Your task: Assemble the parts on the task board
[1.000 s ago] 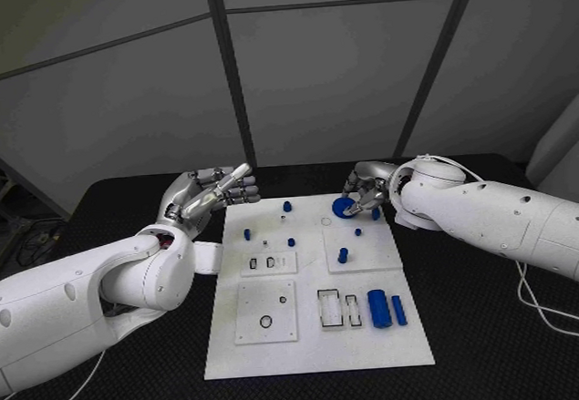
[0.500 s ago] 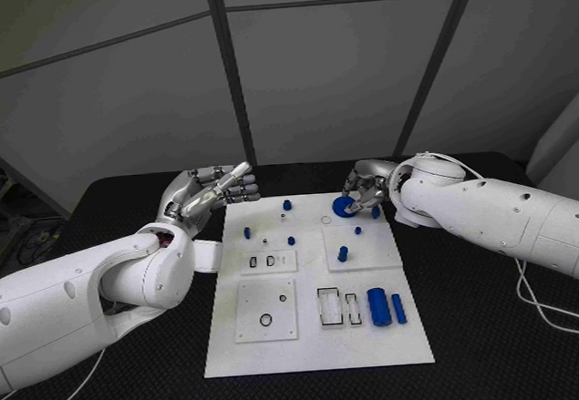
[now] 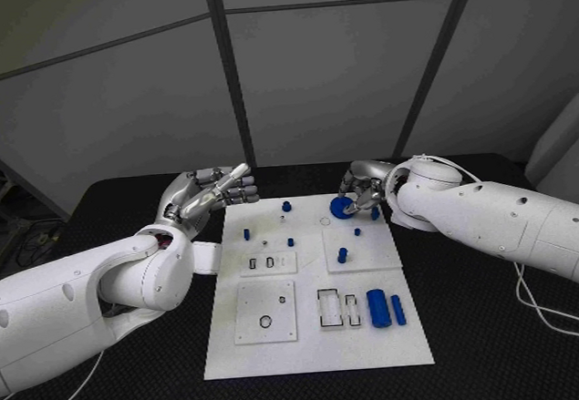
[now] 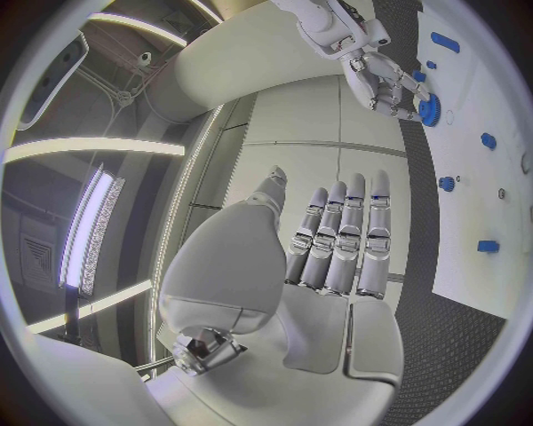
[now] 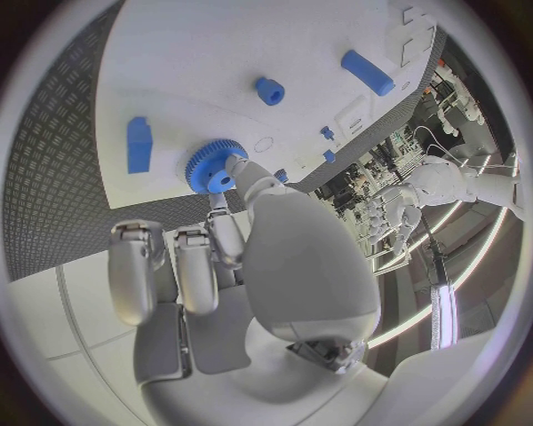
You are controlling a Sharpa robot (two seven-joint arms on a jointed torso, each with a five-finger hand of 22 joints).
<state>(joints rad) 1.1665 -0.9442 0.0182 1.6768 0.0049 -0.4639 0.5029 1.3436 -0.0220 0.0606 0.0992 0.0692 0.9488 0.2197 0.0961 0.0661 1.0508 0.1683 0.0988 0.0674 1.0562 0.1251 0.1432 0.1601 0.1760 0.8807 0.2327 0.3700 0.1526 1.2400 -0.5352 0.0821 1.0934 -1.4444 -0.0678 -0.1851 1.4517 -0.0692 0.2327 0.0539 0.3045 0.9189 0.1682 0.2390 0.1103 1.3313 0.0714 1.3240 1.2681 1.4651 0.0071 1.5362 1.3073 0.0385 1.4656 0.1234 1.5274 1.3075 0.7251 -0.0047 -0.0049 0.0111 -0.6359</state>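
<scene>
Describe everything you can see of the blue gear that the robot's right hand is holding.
The blue gear is a small round wheel with fine teeth around its rim and a raised hub at its centre, plastic by its look. The right hand pinches it between its fingers, which touch the hub side. It hangs tilted over the far right corner of the white task board; whether it touches the board cannot be told.

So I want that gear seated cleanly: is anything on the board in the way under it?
Nothing visible does. The right hand holds the blue gear over bare task board; the nearest blue block sits beside it, apart.
</scene>
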